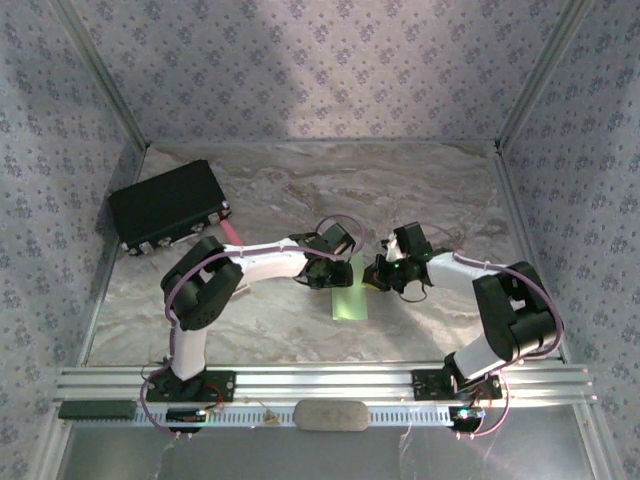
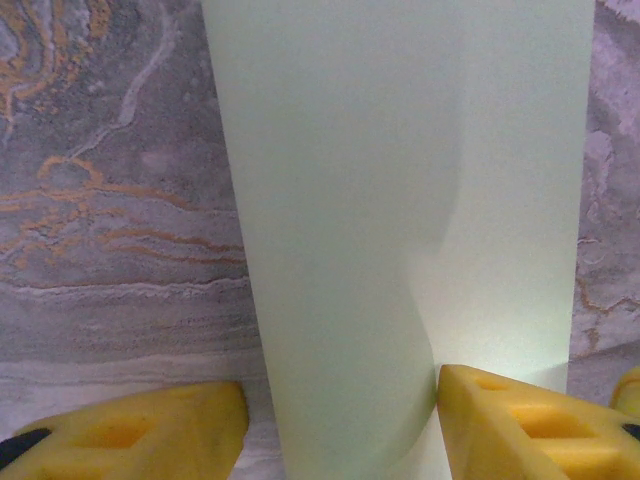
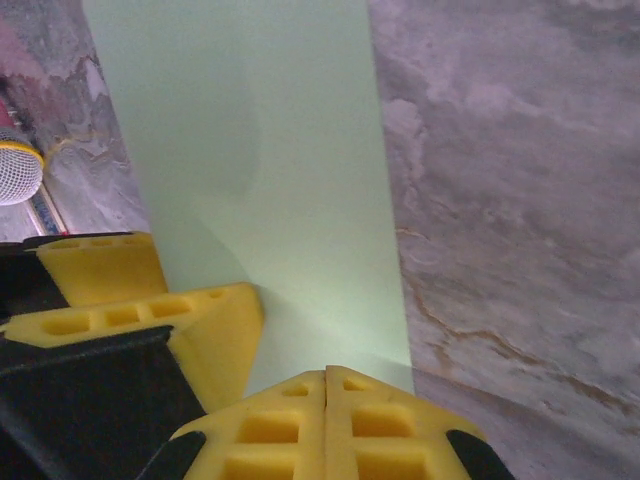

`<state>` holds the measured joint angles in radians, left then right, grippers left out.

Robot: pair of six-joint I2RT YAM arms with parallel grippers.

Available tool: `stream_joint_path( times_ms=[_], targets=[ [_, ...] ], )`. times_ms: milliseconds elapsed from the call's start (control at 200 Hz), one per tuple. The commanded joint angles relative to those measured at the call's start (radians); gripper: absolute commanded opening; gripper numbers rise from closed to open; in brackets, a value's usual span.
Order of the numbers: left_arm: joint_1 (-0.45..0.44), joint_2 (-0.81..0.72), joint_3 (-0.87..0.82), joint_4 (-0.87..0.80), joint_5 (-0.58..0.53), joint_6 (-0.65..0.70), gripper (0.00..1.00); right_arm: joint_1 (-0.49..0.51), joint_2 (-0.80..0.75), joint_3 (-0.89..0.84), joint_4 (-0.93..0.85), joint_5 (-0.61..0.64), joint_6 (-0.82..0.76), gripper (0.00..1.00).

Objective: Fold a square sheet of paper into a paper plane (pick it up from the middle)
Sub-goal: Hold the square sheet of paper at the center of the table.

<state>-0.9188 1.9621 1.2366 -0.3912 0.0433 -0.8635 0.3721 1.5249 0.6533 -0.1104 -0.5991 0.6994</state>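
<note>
**Overhead view, centre of frame.** The square sheet of paper (image 1: 350, 296), folded to a narrow pale-green strip, lies on the marbled table (image 1: 430, 190). It runs from the two claws down toward the bottom of the picture. The left claw (image 1: 328, 271) sits at the strip's upper left and the right claw (image 1: 384, 272) at its upper right. The black box (image 1: 165, 205) stands well apart at upper left.

**Left wrist view.** My left claw is open, with one yellow finger just off the strip's left edge and the other over the strip. The finger at lower right touches the paper's upper layer, which appears to bow up.

**Right wrist view.** My right claw is closed, pads pressed together at the strip's near edge, lower middle of frame. I cannot tell whether any paper is nipped between them.

**Step in hand.** I judge this to be the setting of a lengthwise crease. To do it well, I would:
- pin the strip with one claw so it cannot slide;
- check that the long edges lie flush before pressing;
- draw the closed claw slowly along the fold, low and level, so the bowed layer flattens without wrinkling or skewing.
</note>
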Motion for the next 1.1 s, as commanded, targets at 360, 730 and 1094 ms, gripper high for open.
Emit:
stream_joint_path(
  times_ms=[360,730,1094],
  targets=[
    [-0.003,0.170,-0.060,0.070,-0.026,0.021,0.58,0.025,0.143,0.077,0.036,-0.056,-0.025,0.00],
    [-0.004,0.142,-0.063,0.075,-0.024,0.017,0.58,0.024,0.220,-0.010,0.000,0.050,-0.063,0.00],
    [0.016,-0.195,-0.152,0.108,-0.074,0.007,0.68,0.027,0.231,0.014,-0.036,0.063,-0.103,0.00]
  ],
)
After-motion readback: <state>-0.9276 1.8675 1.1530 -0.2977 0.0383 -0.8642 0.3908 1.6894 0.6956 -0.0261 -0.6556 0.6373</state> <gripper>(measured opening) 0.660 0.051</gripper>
